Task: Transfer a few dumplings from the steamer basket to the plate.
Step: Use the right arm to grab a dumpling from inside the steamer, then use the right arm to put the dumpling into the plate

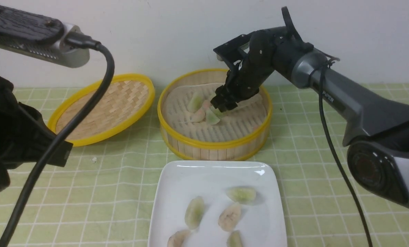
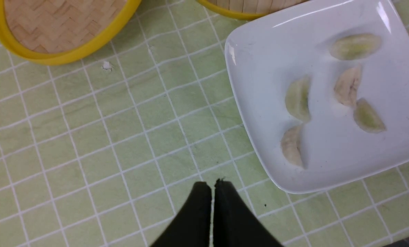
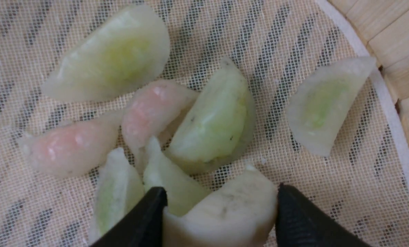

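Observation:
The steamer basket (image 1: pixel 211 145) stands at the back centre with several pale green and pinkish dumplings (image 1: pixel 198 116) on its liner. My right gripper (image 1: pixel 221 104) reaches down into it. In the right wrist view the right gripper (image 3: pixel 221 199) is shut on a cream dumpling (image 3: pixel 225 216), a finger touching each side, low over the mesh liner (image 3: pixel 328 178). Green (image 3: pixel 214 120) and pink (image 3: pixel 74 145) dumplings lie just beyond. The white plate (image 1: pixel 211 175) in front holds several dumplings (image 1: pixel 229 216). My left gripper (image 2: pixel 213 183) is shut and empty over the tablecloth, beside the plate (image 2: pixel 259 103).
The shallow woven yellow-rimmed lid (image 1: pixel 104 109) leans left of the basket and also shows in the left wrist view (image 2: pixel 53 31). A small white crumb (image 1: pixel 94 159) lies on the green checked cloth. The basket's bamboo wall (image 3: pixel 396 41) is close to the right gripper.

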You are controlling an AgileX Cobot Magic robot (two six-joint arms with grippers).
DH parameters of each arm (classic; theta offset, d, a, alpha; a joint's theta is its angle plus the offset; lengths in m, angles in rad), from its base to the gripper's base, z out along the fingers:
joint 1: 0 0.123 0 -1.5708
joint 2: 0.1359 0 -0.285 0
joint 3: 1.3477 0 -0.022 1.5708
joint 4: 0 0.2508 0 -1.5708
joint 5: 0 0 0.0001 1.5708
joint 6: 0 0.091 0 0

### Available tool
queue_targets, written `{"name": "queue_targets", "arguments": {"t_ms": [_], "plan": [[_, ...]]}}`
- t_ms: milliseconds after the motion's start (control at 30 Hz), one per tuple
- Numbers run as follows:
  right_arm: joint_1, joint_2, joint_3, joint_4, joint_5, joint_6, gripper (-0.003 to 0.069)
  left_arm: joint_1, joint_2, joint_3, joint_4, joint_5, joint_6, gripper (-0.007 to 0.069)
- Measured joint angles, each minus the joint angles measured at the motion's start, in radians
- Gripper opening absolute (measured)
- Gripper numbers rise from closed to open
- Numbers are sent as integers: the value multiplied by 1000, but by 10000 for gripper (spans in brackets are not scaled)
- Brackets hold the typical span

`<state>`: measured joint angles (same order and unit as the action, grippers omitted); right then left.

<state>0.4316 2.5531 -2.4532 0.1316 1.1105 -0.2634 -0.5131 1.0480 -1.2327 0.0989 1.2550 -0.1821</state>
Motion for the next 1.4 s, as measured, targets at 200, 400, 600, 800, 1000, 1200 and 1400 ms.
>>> {"name": "queue_targets", "arguments": {"t_ms": [200, 400, 600, 800, 1000, 1200, 1400], "plan": [[0, -40, -113, 2, 135, 9, 370, 0, 0, 0, 2, 0, 0, -6], [0, -193, -80, 28, 143, 83, 370, 0, -1, 1, 2, 0, 0, -6], [0, -488, 289, 126, 141, 88, 370, 0, -18, 2, 2, 0, 0, -6], [1, -753, 866, 200, 134, 65, 370, 0, -38, 2, 1, 0, 6, -6], [7, -784, 1193, 285, -6, 52, 370, 0, -38, 2, -15, 0, 14, -6], [34, -757, 1293, 338, -139, 23, 370, 0, -38, 3, -61, 0, 30, -6], [48, -754, 1282, 349, -144, 5, 441, 0, -38, 3, -71, 0, 34, -6]]}}
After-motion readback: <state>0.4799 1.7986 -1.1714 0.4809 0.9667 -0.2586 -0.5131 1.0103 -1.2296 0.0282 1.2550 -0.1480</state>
